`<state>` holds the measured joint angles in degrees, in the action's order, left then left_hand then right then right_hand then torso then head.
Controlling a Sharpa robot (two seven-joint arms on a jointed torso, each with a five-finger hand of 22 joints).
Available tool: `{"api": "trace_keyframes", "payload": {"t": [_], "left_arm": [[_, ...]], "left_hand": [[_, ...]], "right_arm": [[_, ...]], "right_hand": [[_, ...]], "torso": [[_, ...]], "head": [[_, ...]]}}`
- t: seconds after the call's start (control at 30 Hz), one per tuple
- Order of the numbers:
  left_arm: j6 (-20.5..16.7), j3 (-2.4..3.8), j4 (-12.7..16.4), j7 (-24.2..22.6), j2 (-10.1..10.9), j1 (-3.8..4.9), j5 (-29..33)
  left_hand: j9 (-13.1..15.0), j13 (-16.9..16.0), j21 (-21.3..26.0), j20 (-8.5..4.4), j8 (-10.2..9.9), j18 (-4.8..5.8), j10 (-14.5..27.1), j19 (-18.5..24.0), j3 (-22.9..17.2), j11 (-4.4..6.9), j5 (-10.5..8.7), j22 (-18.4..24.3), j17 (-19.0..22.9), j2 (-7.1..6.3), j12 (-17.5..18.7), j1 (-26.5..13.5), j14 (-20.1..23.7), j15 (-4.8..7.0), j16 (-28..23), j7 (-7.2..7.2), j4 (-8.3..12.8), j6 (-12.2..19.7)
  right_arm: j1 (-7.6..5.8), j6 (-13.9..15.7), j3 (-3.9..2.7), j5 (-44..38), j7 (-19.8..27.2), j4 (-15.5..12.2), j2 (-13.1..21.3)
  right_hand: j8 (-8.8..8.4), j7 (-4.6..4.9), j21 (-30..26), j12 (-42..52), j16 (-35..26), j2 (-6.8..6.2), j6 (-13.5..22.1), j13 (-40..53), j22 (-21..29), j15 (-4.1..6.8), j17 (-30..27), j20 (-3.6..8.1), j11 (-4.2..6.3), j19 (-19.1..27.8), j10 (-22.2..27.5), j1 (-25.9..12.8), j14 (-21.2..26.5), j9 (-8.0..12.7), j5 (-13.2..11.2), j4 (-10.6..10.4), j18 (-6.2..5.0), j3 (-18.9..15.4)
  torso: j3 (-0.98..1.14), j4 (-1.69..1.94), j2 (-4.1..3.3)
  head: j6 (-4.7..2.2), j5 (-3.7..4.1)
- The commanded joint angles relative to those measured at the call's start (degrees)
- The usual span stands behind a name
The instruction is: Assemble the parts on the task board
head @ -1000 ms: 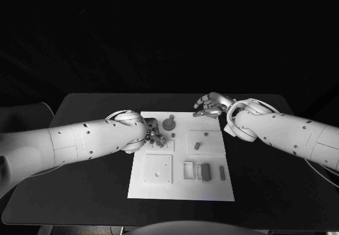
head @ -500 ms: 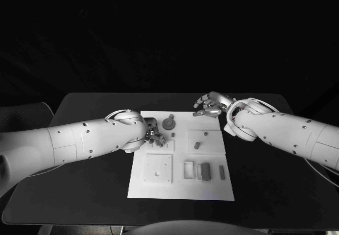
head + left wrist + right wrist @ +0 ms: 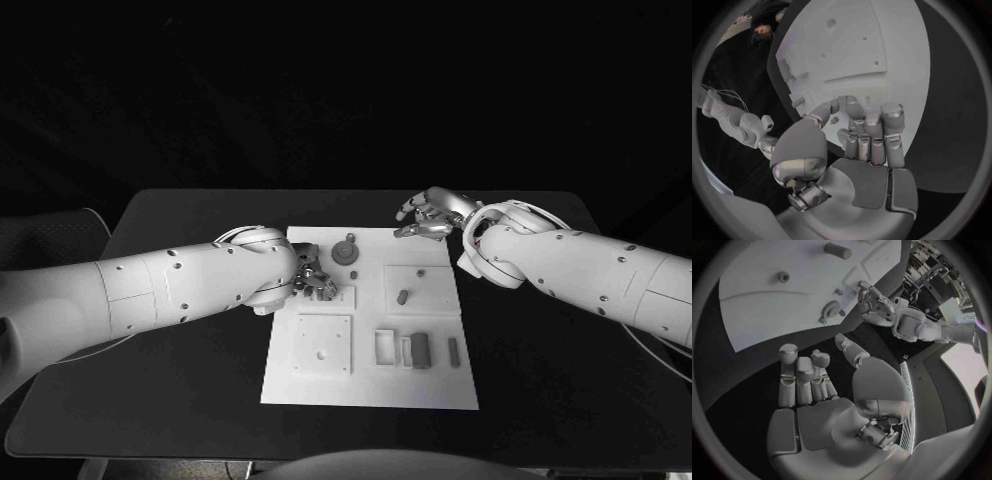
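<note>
Little is being changed between the earlier head pictures and this one: the left hand is being kept low over the task board at about nine o'clock, fingers curled together; whether a part is being pinched cannot be told. The right hand is being held at one o'clock, fingers loosely apart, holding nothing. Grey parts are lying near five o'clock, so assembly is judged barely advancing
</note>
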<state>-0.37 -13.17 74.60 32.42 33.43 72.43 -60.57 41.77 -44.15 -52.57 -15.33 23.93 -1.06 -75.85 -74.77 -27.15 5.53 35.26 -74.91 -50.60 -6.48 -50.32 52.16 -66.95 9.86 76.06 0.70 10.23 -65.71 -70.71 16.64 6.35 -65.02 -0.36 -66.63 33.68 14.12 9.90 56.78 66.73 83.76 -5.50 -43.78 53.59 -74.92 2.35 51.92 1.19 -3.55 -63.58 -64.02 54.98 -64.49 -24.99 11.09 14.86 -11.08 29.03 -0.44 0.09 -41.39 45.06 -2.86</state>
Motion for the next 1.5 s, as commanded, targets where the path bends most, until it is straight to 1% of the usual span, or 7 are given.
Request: {"api": "trace_keyframes", "payload": {"t": [0.03,0.53,0.8,0.93,1.4,1.43,1.5], "left_arm": [[1.3,-0.41,-0.27,1.97,0.0,-0.51,1.72],[1.15,-0.41,-0.23,1.88,-0.15,-0.51,1.72],[0.33,-0.41,-0.23,1.58,-0.11,-0.51,1.5],[0.14,-0.41,-0.27,1.49,-0.12,-0.51,1.5],[-1.22,-0.41,-0.38,1.05,-0.15,-0.51,1.5],[-1.27,-0.41,-0.39,1.01,-0.15,-0.51,1.5],[-1.64,-0.41,-0.39,0.9,-0.15,-0.51,1.5]], "left_hand": [[-0.1,-0.03,-0.28,-0.12,-0.05,-4.3,-0.35,-0.23,-6.6,0.14,0.3,-1.01,-0.04,3.84,-0.32,3.92,-0.3,1.29,0.22,-0.08,6.21,-0.44],[-0.14,-0.05,-0.29,-0.13,-0.05,-4.32,-0.24,-0.25,-6.5,0.11,0.07,-0.97,-0.02,3.64,-0.41,3.65,-0.24,1.34,0.28,-0.05,6.1,-0.28],[-0.34,0.05,-0.14,-0.16,-0.26,-4.34,0.0,-0.37,-4.55,-0.12,-3.25,-0.75,0.19,2.07,-0.59,1.13,-0.08,1.26,0.29,0.22,4.5,0.63],[-0.36,0.12,-0.04,-0.23,-0.22,-4.41,0.12,-0.33,-2.86,-0.13,-3.57,-0.7,0.3,1.43,-0.66,-0.39,-0.02,1.25,0.32,0.23,3.66,0.89],[-0.37,0.13,-0.04,-0.23,-0.22,-4.42,0.12,-0.32,-2.8,-0.13,-3.61,-0.7,0.3,1.39,-0.67,-0.43,-0.02,1.25,0.32,0.23,3.63,0.9],[-0.38,0.15,-0.02,-0.08,-0.22,-4.26,0.13,-0.34,-1.54,-0.25,-5.92,-0.67,0.32,0.8,-0.68,-2.63,-0.01,1.11,0.33,0.34,2.23,0.94],[-0.38,0.15,-0.02,-0.07,-0.22,-4.26,0.13,-0.34,-1.48,-0.25,-6.03,-0.67,0.32,0.77,-0.68,-2.73,-0.01,1.1,0.33,0.34,2.16,0.94]], "right_arm": [[0.05,-0.71,-0.02,-0.11,0.36,0.03,-0.1],[0.08,-0.76,-0.02,-0.11,0.38,0.01,0.0],[0.09,-0.76,-0.02,-0.09,0.38,0.02,0.07],[0.09,-0.75,-0.02,-0.08,0.38,-0.01,0.1],[0.09,-0.75,-0.01,-0.07,0.36,-0.06,0.2],[0.1,-0.74,-0.01,-0.07,0.36,-0.06,0.2],[0.1,-0.74,-0.01,-0.07,0.36,-0.07,0.22]], "right_hand": [[0.39,0.3,-0.22,0.34,0.05,0.11,0.03,-0.06,-0.11,0.18,-0.08,0.36,-0.06,0.05,0.54,-0.63,0.31,0.07,0.37,-0.47,-3.92,0.03],[0.41,0.3,-0.22,0.36,0.06,0.12,0.03,-0.08,-0.11,0.18,-0.09,0.36,-0.06,0.05,0.54,-0.65,0.31,0.07,0.37,-0.49,-3.92,0.04],[0.41,0.3,-0.23,0.37,0.06,0.1,0.03,-0.09,-0.12,0.18,-0.09,0.37,-0.06,0.05,0.55,-0.66,0.32,0.08,0.37,-0.49,-3.91,0.05],[0.41,0.31,-0.23,0.37,0.06,0.1,0.04,-0.09,-0.12,0.18,-0.1,0.37,-0.06,0.05,0.55,-0.67,0.32,0.08,0.36,-0.5,-3.91,0.05],[0.41,0.31,-0.23,0.37,0.06,0.09,0.04,-0.09,-0.12,0.18,-0.1,0.37,-0.06,0.05,0.55,-0.67,0.32,0.08,0.36,-0.5,-3.92,0.05],[0.41,0.31,-0.23,0.37,0.06,0.09,0.04,-0.09,-0.12,0.18,-0.1,0.37,-0.06,0.05,0.55,-0.67,0.32,0.08,0.36,-0.5,-3.92,0.05],[0.41,0.31,-0.23,0.37,0.06,0.09,0.04,-0.09,-0.12,0.18,-0.1,0.37,-0.06,0.05,0.55,-0.68,0.32,0.08,0.36,-0.5,-3.91,0.04]], "torso": [[0.01,0.01,-0.01],[0.02,-0.01,0.0],[0.02,-0.03,0.0],[0.01,-0.01,-0.01],[0.0,-0.01,-0.01],[0.0,-0.01,-0.01],[-0.01,-0.03,0.0]], "head": [[0.02,-0.01],[-0.03,0.02],[0.02,0.08],[0.02,0.12],[0.0,0.16],[0.02,0.15],[0.0,0.16]]}}
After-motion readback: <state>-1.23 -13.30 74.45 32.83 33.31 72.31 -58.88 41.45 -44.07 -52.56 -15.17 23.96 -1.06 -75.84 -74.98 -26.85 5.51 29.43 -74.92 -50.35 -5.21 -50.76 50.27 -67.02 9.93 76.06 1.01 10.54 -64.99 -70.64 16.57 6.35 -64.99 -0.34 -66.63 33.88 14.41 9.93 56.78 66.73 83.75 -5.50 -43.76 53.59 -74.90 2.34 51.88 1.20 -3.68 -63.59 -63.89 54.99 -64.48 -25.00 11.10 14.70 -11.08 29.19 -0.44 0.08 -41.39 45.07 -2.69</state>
